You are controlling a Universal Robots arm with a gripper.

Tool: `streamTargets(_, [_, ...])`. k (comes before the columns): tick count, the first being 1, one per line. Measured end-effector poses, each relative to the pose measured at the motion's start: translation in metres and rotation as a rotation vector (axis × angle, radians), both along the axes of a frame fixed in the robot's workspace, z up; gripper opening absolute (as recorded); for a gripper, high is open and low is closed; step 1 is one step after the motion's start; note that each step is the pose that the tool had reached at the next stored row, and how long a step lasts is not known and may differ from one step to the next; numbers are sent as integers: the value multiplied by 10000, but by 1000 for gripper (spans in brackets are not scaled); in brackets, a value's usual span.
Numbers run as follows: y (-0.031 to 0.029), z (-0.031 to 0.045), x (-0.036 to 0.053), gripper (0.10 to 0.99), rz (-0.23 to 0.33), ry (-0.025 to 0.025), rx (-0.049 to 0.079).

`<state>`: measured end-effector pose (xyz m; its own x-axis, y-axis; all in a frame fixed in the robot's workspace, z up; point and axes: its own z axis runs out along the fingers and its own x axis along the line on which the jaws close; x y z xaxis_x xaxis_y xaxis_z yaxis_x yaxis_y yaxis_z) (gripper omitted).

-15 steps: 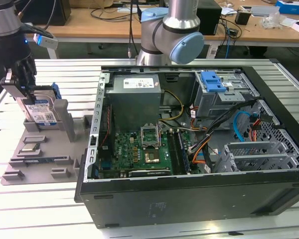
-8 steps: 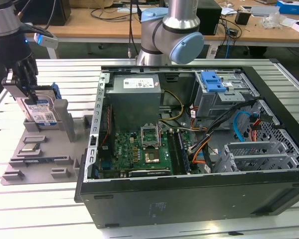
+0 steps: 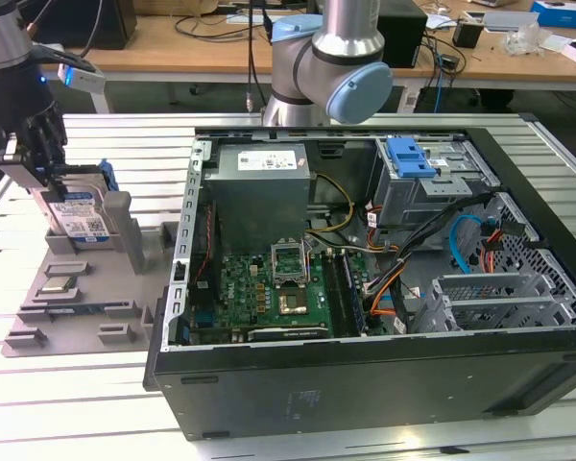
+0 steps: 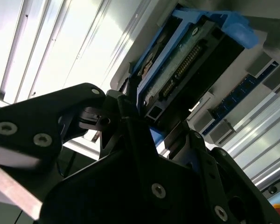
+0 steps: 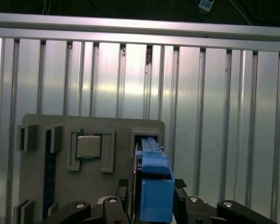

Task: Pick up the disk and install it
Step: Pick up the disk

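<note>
**Lifting the disk cleanly out of its slot**

The hand (image 5: 155, 189) is still partly open around the disk (image 3: 80, 219). In the first wrist view its fingers (image 5: 125, 193) stand on either side of the blue frame. The disk stands on edge between them. Its lower part is down in a slot of the grey holder (image 3: 86, 288) directly beneath the hand, and it is not yet gripped or lifted clear.

I judge that the pull should follow the slot walls, straight up and away from the holder. Any tilt would likely wedge the blue frame against those walls.

In the exterior view the hand seems to sit toward one end of the top edge. The free end could therefore sag or swing, and a slow, level lift would suit it best.

Just beside the disk's slot, a chip (image 5: 88, 146) lies in its own pocket of the same holder. Whether the holder is fastened to the ribbed metal worktop (image 3: 77, 413) cannot be told. A jammed disk could drag the holder up and shake the chip loose.

Well away from the hand stands the open computer case (image 3: 365, 394), with no disk in it yet.
</note>
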<state>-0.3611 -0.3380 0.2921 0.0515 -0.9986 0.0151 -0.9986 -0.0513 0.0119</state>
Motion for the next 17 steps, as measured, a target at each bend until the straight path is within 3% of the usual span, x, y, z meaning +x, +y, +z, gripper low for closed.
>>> streamTargets(6, [0, 0, -2, 482, -1, 0, 0])
streamTargets(9, [0, 0, -3, 369, -1, 1, 1])
streamTargets(17, [0, 0, -6, 369, -1, 1, 0])
